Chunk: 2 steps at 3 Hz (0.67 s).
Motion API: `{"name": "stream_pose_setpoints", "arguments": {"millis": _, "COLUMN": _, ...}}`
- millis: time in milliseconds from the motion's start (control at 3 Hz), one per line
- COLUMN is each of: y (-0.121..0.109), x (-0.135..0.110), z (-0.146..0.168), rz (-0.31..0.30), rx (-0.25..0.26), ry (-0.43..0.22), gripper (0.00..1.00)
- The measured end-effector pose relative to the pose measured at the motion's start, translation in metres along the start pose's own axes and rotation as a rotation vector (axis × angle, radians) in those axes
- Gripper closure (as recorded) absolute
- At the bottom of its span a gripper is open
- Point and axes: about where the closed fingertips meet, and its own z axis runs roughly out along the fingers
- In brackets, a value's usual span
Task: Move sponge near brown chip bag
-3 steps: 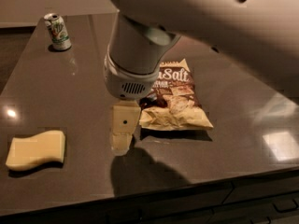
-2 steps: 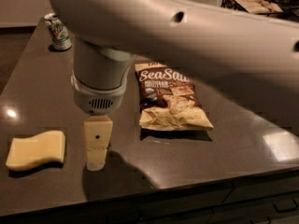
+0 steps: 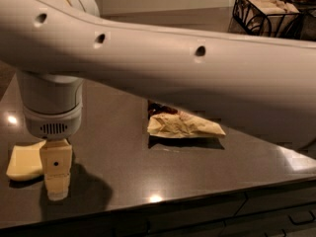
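Note:
The pale yellow sponge (image 3: 23, 161) lies flat on the dark counter at the front left, partly hidden behind my gripper. My gripper (image 3: 57, 181) hangs from the white wrist just right of the sponge, its tip close to the counter. The brown chip bag (image 3: 181, 124) lies in the middle of the counter, well right of the sponge. My arm hides its dark upper part; only the cream bottom and a brown strip show.
My white arm (image 3: 163, 63) spans the whole view above the counter. A black wire basket (image 3: 266, 13) stands at the back right. The counter's front edge (image 3: 163, 206) runs just below the gripper, with cabinet drawers underneath.
My gripper has moved left from beside the chip bag to right next to the sponge. The arm now covers the bag's upper part and the far counter.

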Motion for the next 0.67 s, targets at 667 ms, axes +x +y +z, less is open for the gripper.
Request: {"name": "stream_pose_setpoints", "arguments": {"millis": 667, "y": -0.012, "x": -0.026, "z": 0.035, "rz": -0.022, "rx": -0.032, "ry": 0.028, "gripper": 0.18}}
